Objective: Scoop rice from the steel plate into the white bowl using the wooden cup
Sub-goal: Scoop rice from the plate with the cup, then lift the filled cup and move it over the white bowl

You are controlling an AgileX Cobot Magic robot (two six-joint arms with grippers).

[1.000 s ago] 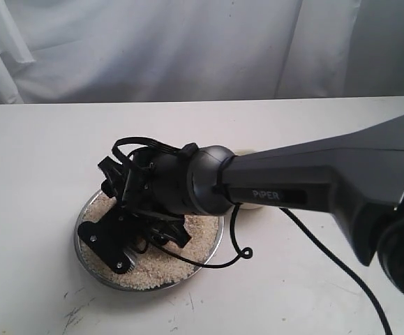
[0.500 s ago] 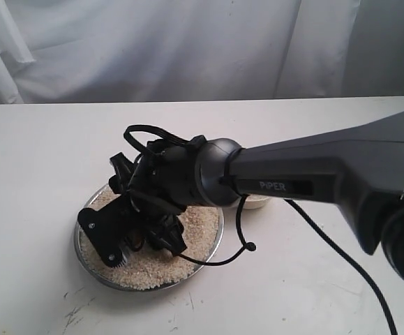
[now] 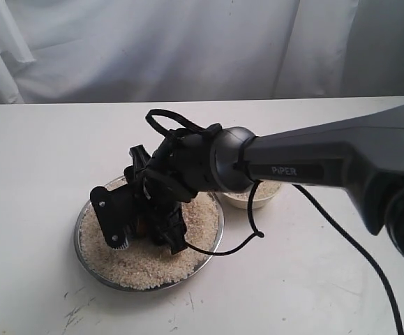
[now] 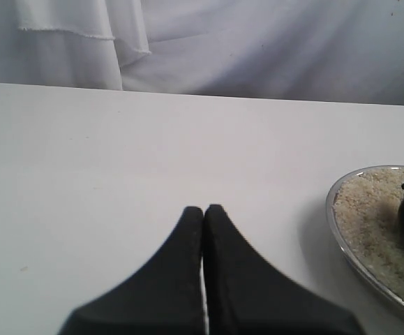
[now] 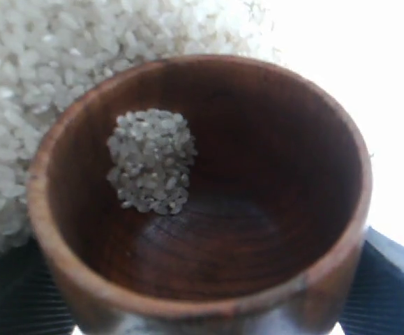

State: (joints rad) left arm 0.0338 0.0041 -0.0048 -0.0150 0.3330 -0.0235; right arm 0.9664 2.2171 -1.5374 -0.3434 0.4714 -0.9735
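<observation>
Low over the steel plate (image 3: 76, 241), the right hand (image 3: 143, 225), clamped on the wooden cup (image 5: 257, 174), has yet to be lifted toward the white bowl (image 3: 259, 199); scooping seems done, yet little rice (image 5: 151, 160) is carried. The left hand (image 4: 203, 216) is closed, empty.

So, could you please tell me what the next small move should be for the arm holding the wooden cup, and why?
Probably carry the wooden cup across, kept level, toward the white bowl. The cup is over the steel plate with a small clump of rice already inside, and the bowl stands just beside the plate.
</observation>
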